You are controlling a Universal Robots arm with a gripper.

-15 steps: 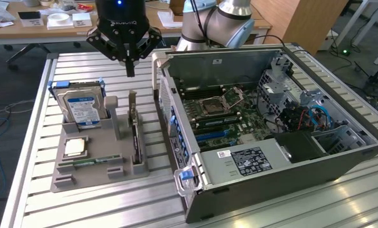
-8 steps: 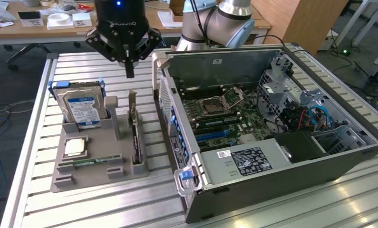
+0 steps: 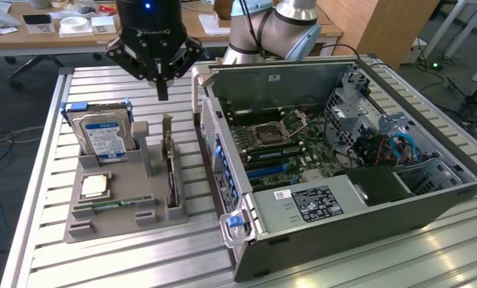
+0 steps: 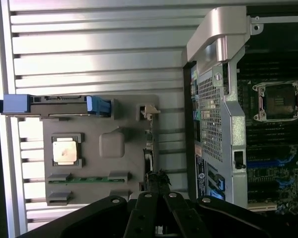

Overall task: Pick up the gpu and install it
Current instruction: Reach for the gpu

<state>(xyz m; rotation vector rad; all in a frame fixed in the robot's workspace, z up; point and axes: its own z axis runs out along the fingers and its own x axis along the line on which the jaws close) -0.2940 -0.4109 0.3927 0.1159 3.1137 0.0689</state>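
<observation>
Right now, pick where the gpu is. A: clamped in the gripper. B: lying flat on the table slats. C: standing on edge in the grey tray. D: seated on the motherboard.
C: the gpu stands on edge in a slot of the tray, and the shut gripper hangs apart from it, holding nothing.

The gripper, in the upper left of the exterior view, is matte black. A small blue light glows at the top of its housing, and pale grey lettering runs across the body. Black links fan out on either side of two slim fingers. At the upper centre, the arm is silver-grey tube with rounded joints and a blue-grey cover. In the wrist view, the links carry round silver pins.
</observation>
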